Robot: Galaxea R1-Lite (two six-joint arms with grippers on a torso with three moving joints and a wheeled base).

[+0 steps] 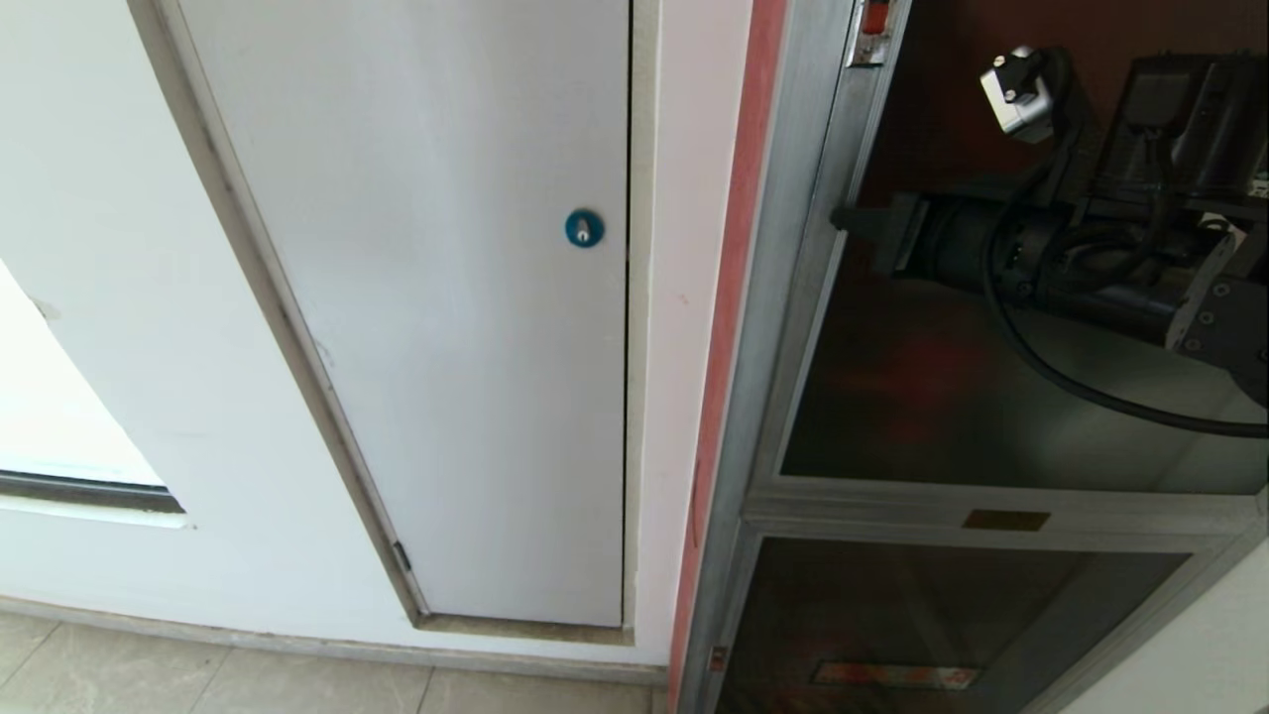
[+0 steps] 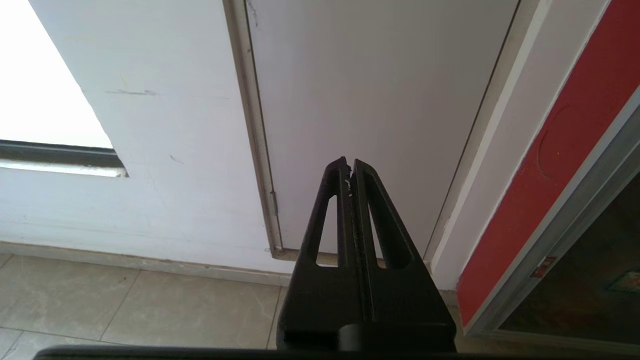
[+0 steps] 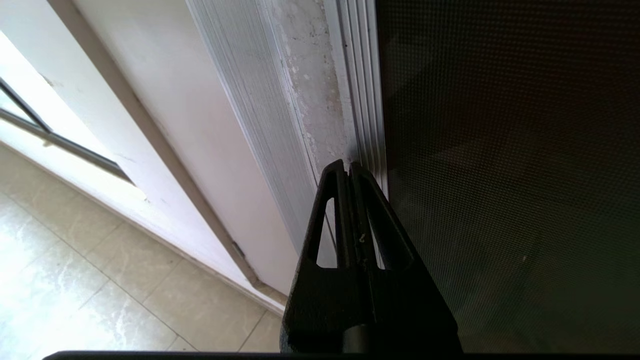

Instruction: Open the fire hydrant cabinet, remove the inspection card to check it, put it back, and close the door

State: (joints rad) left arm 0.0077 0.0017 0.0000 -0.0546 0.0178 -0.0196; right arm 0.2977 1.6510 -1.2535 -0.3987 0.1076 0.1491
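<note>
Fire hydrant cabinet (image 1: pixel 793 327) fills the right side of my head view, silver frame, with a red strip (image 1: pixel 729 297) running down its left edge. Door (image 1: pixel 991 416) is the dark tinted glass in that frame; it looks closed, flush in the frame. My right gripper (image 1: pixel 843 218) reaches in from the right, fingers pressed together with nothing between them, tip at the door's left frame edge; in the right wrist view the tip (image 3: pixel 347 167) sits right at the ribbed aluminium strip beside the dark glass (image 3: pixel 500 175); contact I can't confirm. Left gripper (image 2: pixel 349 165) is also closed and empty, hanging low, aimed at the white panel (image 2: pixel 375 100) near the floor tiles (image 2: pixel 150 300). That panel's blue round lock (image 1: pixel 584 228) shows in my head view. A smaller dark glass panel (image 1: pixel 942 615) sits below the door.
</note>
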